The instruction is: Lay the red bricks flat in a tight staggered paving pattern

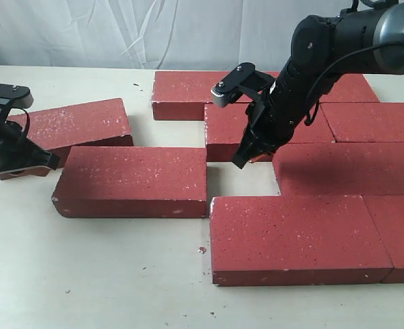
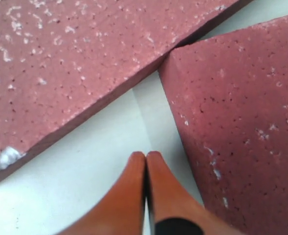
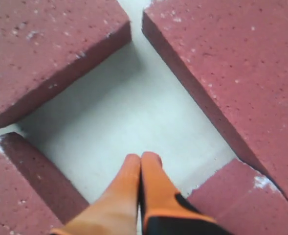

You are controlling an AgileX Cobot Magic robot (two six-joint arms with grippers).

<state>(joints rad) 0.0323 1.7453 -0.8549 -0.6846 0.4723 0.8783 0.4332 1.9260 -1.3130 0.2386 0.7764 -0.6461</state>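
So the whole thing comes down to the open gap in the pattern. On the right of the table most of the red bricks already lie flat in staggered rows. The third-row brick has bare tabletop on its left where its neighbour belongs. That neighbour looks to be the loose brick, flat, long axis running left-right, so it's already lined up with the row and just sits too far left. The right gripper is pinched closed on nothing, tip pointing down into that gap. From there the loose brick lies just to its left. The right wrist view shows the same: closed fingertips over bare table with brick edges all round. The left gripper is clenched empty too, down low at the far left, near the loose brick's left end and beside the angled brick, which lies skewed behind it. My read: the brick needs a shove to the right along its own long axis. The left arm is on the proper side for that, while the right one sits in the slot and would want to clear out first.
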